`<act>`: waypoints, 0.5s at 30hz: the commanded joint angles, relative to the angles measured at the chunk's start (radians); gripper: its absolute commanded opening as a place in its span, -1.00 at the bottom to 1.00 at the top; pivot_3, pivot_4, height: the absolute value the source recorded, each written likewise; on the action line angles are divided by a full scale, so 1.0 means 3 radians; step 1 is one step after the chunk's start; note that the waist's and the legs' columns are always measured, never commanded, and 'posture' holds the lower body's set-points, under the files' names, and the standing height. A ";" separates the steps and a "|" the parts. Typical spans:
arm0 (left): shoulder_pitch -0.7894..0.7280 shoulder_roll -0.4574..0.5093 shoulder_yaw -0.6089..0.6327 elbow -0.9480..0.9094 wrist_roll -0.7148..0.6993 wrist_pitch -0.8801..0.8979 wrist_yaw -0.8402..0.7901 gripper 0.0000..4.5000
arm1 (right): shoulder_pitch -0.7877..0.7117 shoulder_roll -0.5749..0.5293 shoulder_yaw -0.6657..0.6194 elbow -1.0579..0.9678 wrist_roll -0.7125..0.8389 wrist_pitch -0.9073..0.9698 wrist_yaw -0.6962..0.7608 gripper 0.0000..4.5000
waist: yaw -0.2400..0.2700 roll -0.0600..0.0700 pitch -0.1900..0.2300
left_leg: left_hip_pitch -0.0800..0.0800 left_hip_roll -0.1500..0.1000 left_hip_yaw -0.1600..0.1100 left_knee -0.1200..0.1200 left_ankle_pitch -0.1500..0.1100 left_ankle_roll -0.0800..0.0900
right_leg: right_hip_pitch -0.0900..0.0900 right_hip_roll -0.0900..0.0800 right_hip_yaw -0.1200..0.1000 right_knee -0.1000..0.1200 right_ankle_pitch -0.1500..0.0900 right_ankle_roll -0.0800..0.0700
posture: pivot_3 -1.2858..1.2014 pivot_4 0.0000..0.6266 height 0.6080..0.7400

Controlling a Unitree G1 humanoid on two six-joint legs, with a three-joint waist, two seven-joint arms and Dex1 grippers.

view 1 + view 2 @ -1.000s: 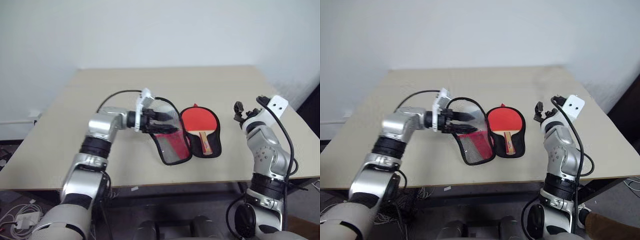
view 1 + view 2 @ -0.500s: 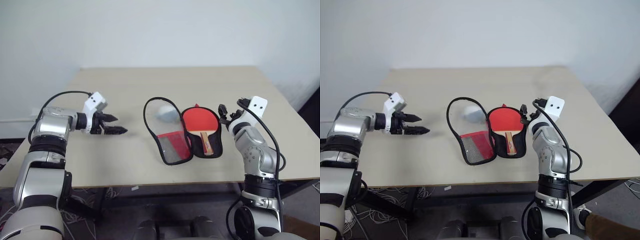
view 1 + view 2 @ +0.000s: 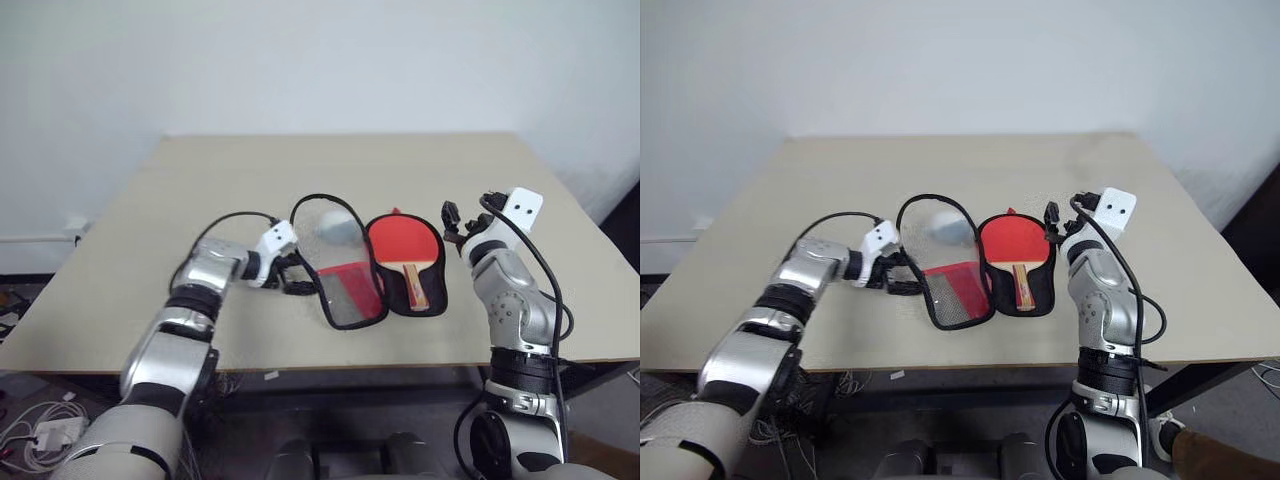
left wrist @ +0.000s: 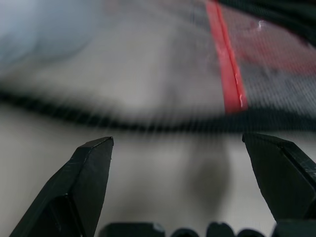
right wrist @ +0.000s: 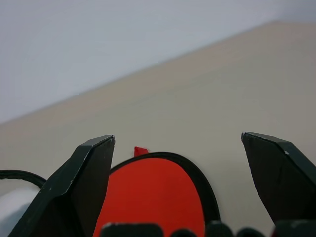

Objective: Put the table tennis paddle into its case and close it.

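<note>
The case [image 3: 345,293] lies unzipped and spread flat in the middle of the table. Its left flap shows the mesh window and a red panel. The right half holds the table tennis paddle [image 3: 400,243], red face up, wooden handle [image 3: 412,283] towards me. My left gripper [image 3: 295,276] sits low at the flap's left rim, open. In the left wrist view the black zipper rim [image 4: 148,126] runs just past its open fingertips [image 4: 94,158]. My right gripper [image 3: 456,222] hovers open just right of the paddle, which shows red [image 5: 148,197] between its fingers.
A pale grey round thing [image 3: 336,226] lies at the far end of the left flap. The tan table [image 3: 200,180] has bare room left, right and behind the case. Its front edge is a little in front of the case's near end.
The left arm swung far out to the left, then came back in and down to the flap's left rim. The flap stays open. The right gripper edged slightly towards the paddle.
</note>
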 commanded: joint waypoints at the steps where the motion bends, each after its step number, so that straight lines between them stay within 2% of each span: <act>1: -0.0241 -0.0176 0.0104 0.0031 -0.0047 -0.0202 0.0089 1.00 | -0.0021 -0.0028 -0.0067 -0.0216 0.0045 -0.0149 -0.0061 0.98 | 0.0001 0.0000 0.0000 | 0.0000 0.0000 0.0000 0.0000 0.0000 0.0000 | 0.0000 0.0000 0.0000 0.0000 0.0000 0.0000 | 0.03 -1.00 1.00; 4: -0.0363 -0.0402 0.0206 0.0089 -0.0111 -0.0199 0.0221 1.00 | -0.0148 0.0140 -0.0476 -0.0307 0.0563 -0.0155 -0.0178 0.98 | 0.0007 0.0000 0.0000 | 0.0000 0.0000 -0.0001 0.0000 0.0000 0.0000 | 0.0000 0.0000 0.0000 0.0000 0.0000 0.0000 | 0.03 -1.00 1.00; 6: -0.0435 -0.0545 0.0286 0.0086 -0.0187 -0.0130 0.0206 1.00 | -0.0212 0.0140 -0.0638 -0.0347 0.0719 -0.0235 -0.0228 0.98 | 0.0010 0.0000 0.0000 | 0.0000 -0.0001 -0.0001 0.0001 0.0000 0.0000 | 0.0002 0.0000 0.0000 0.0000 0.0000 0.0000 | 0.03 -1.00 1.00; 15: -0.0489 -0.0863 0.0462 0.0107 -0.0295 0.0324 0.0392 1.00 | -0.0115 0.0023 -0.0520 -0.0319 0.0653 -0.0323 -0.0303 0.98 | -0.0012 0.0002 0.0000 | 0.0002 -0.0001 -0.0001 -0.0003 0.0000 0.0001 | 0.0000 0.0000 0.0001 0.0000 -0.0004 0.0007 | 0.03 -1.00 1.00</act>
